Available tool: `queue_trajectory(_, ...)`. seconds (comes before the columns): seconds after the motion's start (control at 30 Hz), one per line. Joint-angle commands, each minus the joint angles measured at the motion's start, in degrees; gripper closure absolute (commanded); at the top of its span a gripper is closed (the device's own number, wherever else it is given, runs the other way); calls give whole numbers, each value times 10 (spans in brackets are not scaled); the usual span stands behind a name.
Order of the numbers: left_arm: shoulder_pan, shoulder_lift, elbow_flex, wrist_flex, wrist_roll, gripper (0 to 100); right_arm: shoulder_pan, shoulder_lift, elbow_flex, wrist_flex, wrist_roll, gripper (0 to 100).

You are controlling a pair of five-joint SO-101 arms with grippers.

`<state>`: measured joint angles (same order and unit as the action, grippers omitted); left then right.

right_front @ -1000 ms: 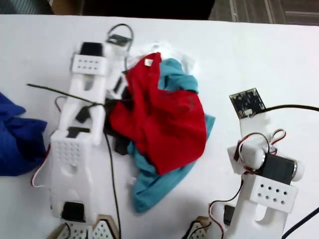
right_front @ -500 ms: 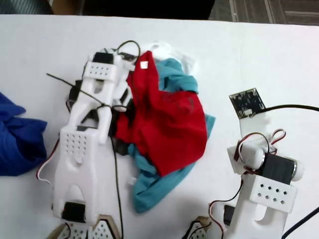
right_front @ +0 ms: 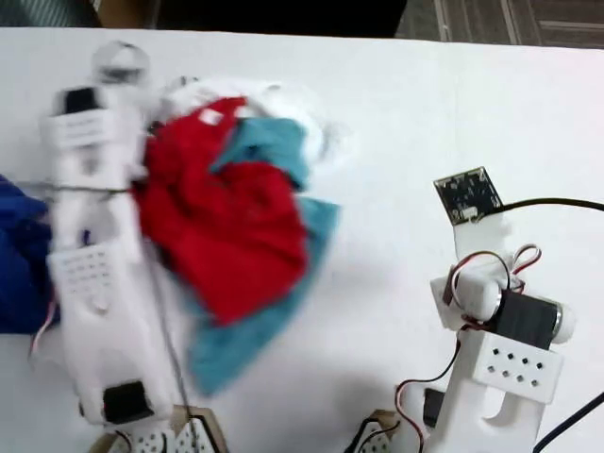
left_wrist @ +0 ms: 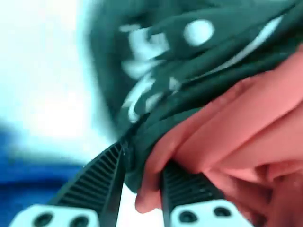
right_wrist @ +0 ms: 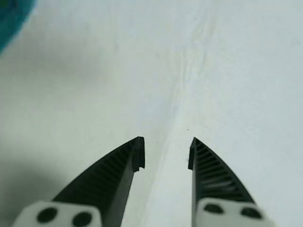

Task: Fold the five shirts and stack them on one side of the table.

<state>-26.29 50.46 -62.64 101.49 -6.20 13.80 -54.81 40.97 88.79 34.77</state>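
Note:
A heap of shirts lies left of the table's middle: a red shirt (right_front: 222,217) on top, a teal shirt (right_front: 250,321) under it, and a white shirt (right_front: 283,99) at the far side. My left arm (right_front: 94,274) stands along the heap's left edge. My left gripper (left_wrist: 143,158) is shut on a fold of a dark printed shirt (left_wrist: 189,61) and the red shirt (left_wrist: 246,132). A blue shirt (right_front: 19,264) lies crumpled at the left table edge. My right gripper (right_wrist: 165,142) hangs open over bare tabletop, with a teal shirt corner (right_wrist: 12,14) far off.
My right arm (right_front: 495,330) rests at the front right, its camera board (right_front: 469,193) facing up with a black cable running right. The white table (right_front: 453,94) stretches bare between the heap and the right arm.
My left arm has swung to the left and dragged the whole heap of shirts with it toward the blue shirt. The right arm has kept still.

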Motion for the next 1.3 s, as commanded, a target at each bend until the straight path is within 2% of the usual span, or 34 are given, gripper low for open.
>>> queue_trajectory(0.0, -108, -120, -90, 4, -30, 976, 0, -2, 1, -22, 1, 833)
queue_trajectory(0.3, -258, -255, -208, 4, -117, 976, 0, 2, 2, -33, -1, 833)
queue_trajectory(0.57, -369, -221, -137, -1, -144, 975, -1, 2, 2, -44, -4, 833)
queue_trajectory(0.7, -401, -160, -86, -10, -191, 972, -1, 2, 2, -52, -4, 833)
queue_trajectory(0.77, -406, -130, -79, -5, -226, 939, -1, 3, 2, -52, -4, 833)
queue_trajectory(0.87, -403, -107, -80, -4, -257, 818, -22, 3, 2, -52, -4, 833)
queue_trajectory(0.97, -377, -114, -80, -4, -256, 705, -73, 3, 9, -52, -4, 833)
queue_trajectory(1.03, -352, -130, -80, -3, -251, 688, -121, 3, 19, -54, -4, 833)
queue_trajectory(1.27, -254, -222, -80, -8, -91, 688, -268, 8, 52, -156, -76, 833)
